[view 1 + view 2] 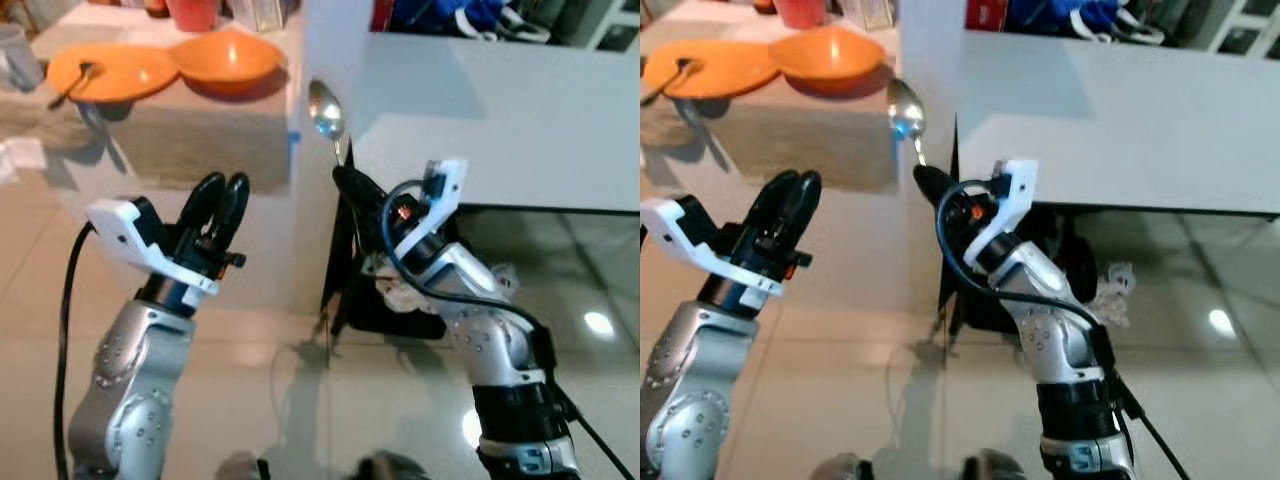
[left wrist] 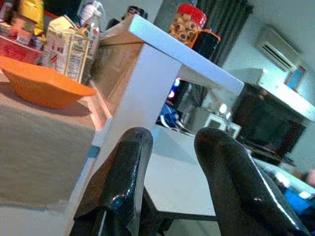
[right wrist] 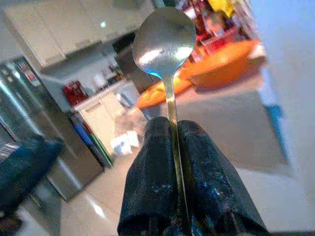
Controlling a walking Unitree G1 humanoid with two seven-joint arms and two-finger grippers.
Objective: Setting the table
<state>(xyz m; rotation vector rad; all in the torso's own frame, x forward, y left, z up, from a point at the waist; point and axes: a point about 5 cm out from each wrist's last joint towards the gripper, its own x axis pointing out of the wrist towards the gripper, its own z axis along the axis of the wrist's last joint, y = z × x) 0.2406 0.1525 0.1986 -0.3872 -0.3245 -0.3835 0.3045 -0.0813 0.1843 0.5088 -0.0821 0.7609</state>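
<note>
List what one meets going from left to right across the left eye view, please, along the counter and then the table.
White mug → orange plate → orange bowl → spoon, held upright in the right gripper → white table.

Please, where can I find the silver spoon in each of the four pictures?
Left eye view: spoon upper centre, bowl up, held by the right gripper.
Right eye view: upper left of centre.
Left wrist view: not in it.
Right wrist view: top centre, handle clamped between the black fingers.
Shared landmark: orange bowl.
</note>
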